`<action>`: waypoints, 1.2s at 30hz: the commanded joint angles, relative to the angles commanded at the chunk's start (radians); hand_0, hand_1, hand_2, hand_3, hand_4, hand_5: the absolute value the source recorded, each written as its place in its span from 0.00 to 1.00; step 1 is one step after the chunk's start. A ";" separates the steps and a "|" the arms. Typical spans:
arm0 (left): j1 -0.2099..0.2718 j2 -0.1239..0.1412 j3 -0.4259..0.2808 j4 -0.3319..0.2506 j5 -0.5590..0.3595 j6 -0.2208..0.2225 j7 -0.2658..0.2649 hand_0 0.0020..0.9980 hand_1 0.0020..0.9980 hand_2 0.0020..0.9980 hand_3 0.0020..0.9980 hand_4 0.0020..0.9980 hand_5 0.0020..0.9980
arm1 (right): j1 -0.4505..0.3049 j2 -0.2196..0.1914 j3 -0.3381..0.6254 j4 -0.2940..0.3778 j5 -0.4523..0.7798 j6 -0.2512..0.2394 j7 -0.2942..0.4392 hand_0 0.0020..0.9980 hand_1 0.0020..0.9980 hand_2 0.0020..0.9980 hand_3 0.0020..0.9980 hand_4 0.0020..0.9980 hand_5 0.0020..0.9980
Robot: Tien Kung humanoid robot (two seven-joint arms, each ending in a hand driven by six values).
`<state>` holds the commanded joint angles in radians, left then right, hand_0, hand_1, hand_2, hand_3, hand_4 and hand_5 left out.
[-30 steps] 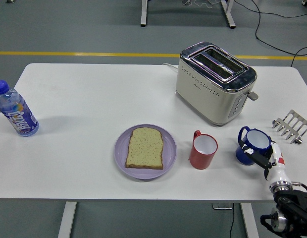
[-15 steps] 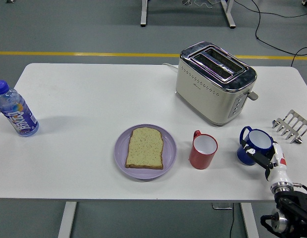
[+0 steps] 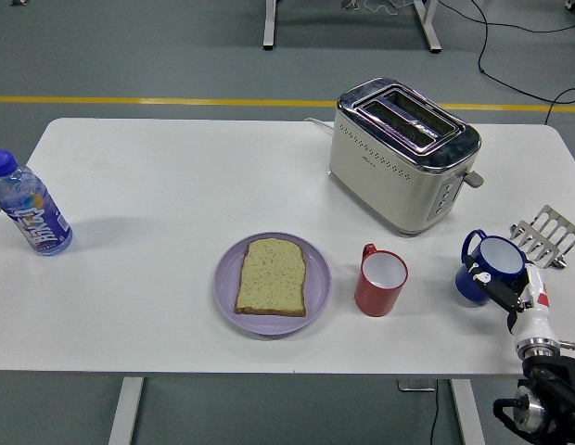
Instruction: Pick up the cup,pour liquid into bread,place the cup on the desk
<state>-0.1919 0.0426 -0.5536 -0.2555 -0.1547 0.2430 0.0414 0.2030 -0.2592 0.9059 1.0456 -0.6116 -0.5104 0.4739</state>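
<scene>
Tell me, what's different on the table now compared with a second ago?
The blue cup slid right, toward the toast rack, with the right robot hand gripping it. The red cup, bread, plate, toaster and bottle stayed put.

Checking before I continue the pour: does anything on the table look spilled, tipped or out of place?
No spill shows. The blue cup in the right hand sits tilted near the table's right edge, beside the toast rack. The red cup, bread and toaster look normal.
</scene>
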 joint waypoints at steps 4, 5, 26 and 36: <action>-0.003 0.000 0.008 0.000 -0.013 -0.001 -0.004 0.69 0.76 0.77 0.61 0.40 1.00 | -0.007 -0.001 0.032 0.017 -0.026 0.000 -0.002 0.49 0.48 0.55 0.68 0.77 0.03; -0.003 0.000 0.010 0.000 -0.018 -0.002 -0.006 0.69 0.76 0.77 0.61 0.40 1.00 | -0.009 -0.002 0.041 0.024 -0.036 0.002 -0.005 0.49 0.48 0.55 0.68 0.77 0.03; -0.008 0.001 0.021 0.002 -0.035 -0.004 -0.011 0.69 0.76 0.77 0.61 0.40 1.00 | -0.024 -0.072 0.168 0.235 -0.211 0.002 -0.158 0.42 0.44 0.55 0.59 0.75 0.03; -0.010 0.002 0.019 0.002 -0.033 -0.005 -0.010 0.69 0.76 0.77 0.61 0.40 1.00 | -0.013 -0.104 0.178 0.379 -0.292 -0.005 -0.360 0.39 0.43 0.55 0.57 0.75 0.03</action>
<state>-0.2014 0.0447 -0.5345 -0.2533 -0.1875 0.2384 0.0312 0.1903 -0.3637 1.0837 1.4250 -0.9035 -0.5156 0.1139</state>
